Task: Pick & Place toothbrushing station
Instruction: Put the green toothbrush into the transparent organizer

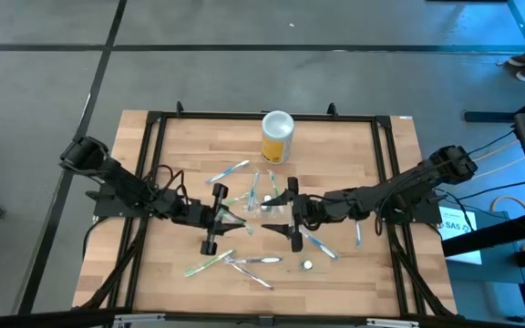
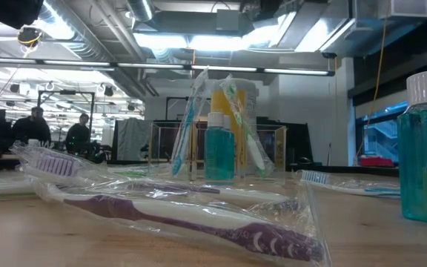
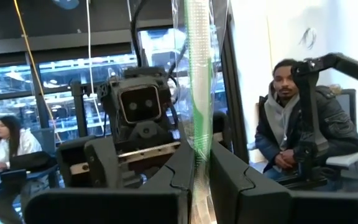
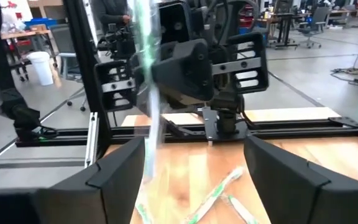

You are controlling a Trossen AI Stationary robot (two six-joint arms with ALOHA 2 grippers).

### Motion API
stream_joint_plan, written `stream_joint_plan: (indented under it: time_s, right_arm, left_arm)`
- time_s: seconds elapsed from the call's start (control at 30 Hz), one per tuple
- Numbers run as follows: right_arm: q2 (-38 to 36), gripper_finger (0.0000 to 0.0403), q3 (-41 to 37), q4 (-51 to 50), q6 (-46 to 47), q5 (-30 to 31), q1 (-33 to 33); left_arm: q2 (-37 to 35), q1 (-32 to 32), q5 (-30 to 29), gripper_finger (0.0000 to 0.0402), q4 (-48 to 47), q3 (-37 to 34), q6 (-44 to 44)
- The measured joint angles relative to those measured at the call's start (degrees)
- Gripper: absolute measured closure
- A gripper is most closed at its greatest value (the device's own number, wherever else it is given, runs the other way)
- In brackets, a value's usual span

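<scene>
The left fingers (image 3: 201,186) pinch a wrapped green toothbrush (image 3: 199,93) near the middle of the tabletop (image 1: 354,155); the right fingers (image 4: 191,180) are spread apart

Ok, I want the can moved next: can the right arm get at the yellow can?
Probably yes: the right gripper is open, and the yellow can stands alone near the table's far edge, with toothbrushes and a small mouthwash bottle between them.
</scene>
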Motion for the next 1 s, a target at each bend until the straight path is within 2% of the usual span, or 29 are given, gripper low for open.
stream_joint_plan:
  time_s: [0.5,1.0]
  right_arm:
    - [0.0,0.0155,0.01,-0.44,2.95,-5.8,-1.22]
    - [0.0,0.0137,0.01,-1.84,3.85,-7.86,-1.32]
  left_arm:
    - [7.35,3.15,3.33,0.0379,0.45,6.3,1.55]
    - [8.11,4.23,3.43,0.0379,-0.03,7.12,1.53]
